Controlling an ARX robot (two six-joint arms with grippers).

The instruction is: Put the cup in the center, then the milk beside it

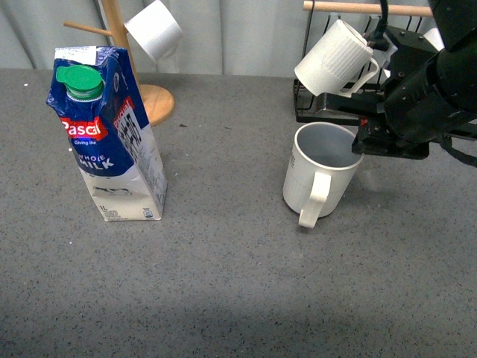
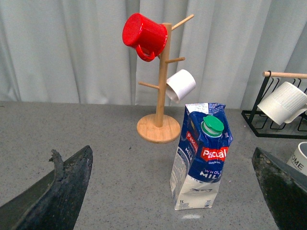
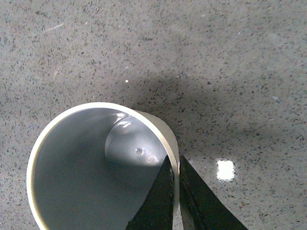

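Observation:
The cream-white cup (image 1: 319,177), grey-blue inside, stands slightly tilted on the dark speckled tabletop at centre right, its loop handle toward me. My right gripper (image 1: 363,142) is shut on the cup's far right rim; in the right wrist view the two black fingers (image 3: 163,201) pinch the rim of the cup (image 3: 72,177), one inside and one outside. The blue-and-white milk carton (image 1: 112,134) with a green cap stands upright at the left. In the left wrist view the milk (image 2: 200,158) stands ahead of my open left gripper (image 2: 172,191), apart from it. The centre (image 1: 223,201) between milk and cup is bare.
A wooden mug tree (image 2: 160,86) with a red mug (image 2: 143,34) and a smooth white mug (image 1: 154,28) stands behind the milk. A black rack (image 1: 328,104) with a wooden bar holds a ribbed white mug (image 1: 335,58) just behind the cup.

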